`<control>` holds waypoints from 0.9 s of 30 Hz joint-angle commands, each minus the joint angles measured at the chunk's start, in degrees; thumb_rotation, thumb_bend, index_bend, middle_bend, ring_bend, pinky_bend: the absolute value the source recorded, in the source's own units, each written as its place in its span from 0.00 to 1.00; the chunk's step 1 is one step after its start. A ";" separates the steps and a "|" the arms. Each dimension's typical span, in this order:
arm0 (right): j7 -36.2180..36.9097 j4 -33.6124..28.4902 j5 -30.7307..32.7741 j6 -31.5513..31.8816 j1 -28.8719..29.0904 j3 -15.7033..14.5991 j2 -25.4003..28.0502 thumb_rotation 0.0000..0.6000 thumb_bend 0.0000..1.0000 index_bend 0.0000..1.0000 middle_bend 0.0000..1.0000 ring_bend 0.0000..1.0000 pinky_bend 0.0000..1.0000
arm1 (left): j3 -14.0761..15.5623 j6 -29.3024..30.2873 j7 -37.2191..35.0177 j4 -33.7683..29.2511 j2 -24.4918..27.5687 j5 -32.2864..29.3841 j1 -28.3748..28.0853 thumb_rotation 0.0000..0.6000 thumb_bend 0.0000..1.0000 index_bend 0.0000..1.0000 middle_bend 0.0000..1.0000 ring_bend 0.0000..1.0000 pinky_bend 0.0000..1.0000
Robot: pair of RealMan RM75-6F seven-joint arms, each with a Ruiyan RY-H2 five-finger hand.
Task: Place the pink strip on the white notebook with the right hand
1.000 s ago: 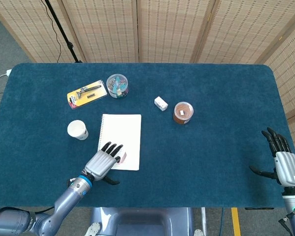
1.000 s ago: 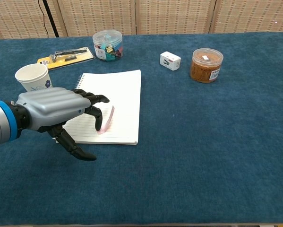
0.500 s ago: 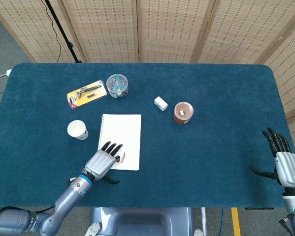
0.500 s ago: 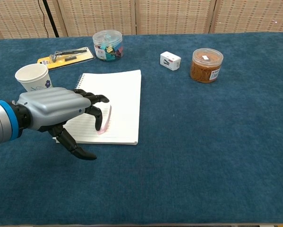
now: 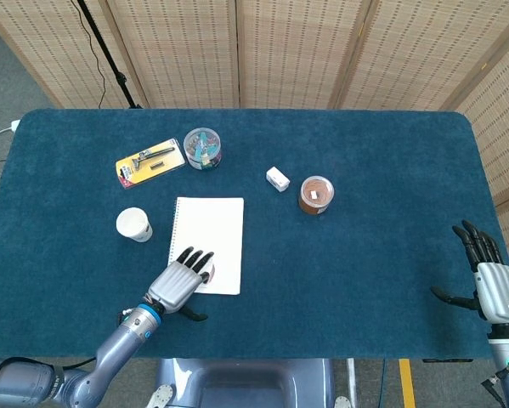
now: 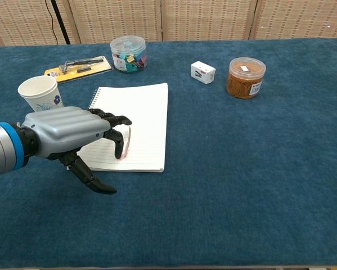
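Your left hand (image 6: pixel 72 138) rests over the white notebook's (image 6: pixel 145 112) near edge, fingertips touching the pink strip (image 6: pixel 126 142), grip uncertain. Your right hand (image 5: pixel 492 285) hovers spread and empty near the table's (image 5: pixel 364 280) right edge.

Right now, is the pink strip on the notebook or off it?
On it: the pink strip lies on the white notebook page, beside the left hand's fingertips.

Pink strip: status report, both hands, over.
Left hand over white notebook, fingertips at pink strip. Right hand open, idle at table edge, far away. Nothing between.
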 commanded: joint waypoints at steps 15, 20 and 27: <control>0.15 -0.28 -0.13 0.07 -0.08 0.00 0.13 1.00 0.00 0.01 0.00 0.00 0.00 | -0.14 -0.91 -1.33 0.08 0.35 -0.14 -0.25 0.45 0.00 0.37 0.00 0.00 0.00; 0.26 -0.35 -0.18 0.14 -0.12 0.02 0.20 1.00 0.00 0.01 0.00 0.00 0.00 | -0.04 -0.94 -0.92 -0.28 0.13 -0.23 -0.46 0.45 0.00 0.37 0.00 0.00 0.00; 0.31 -0.46 -0.29 0.09 -0.11 -0.03 0.25 1.00 0.00 0.01 0.00 0.00 0.00 | -0.46 -0.76 -0.99 0.51 0.30 -1.41 -0.61 0.45 0.00 0.37 0.00 0.00 0.00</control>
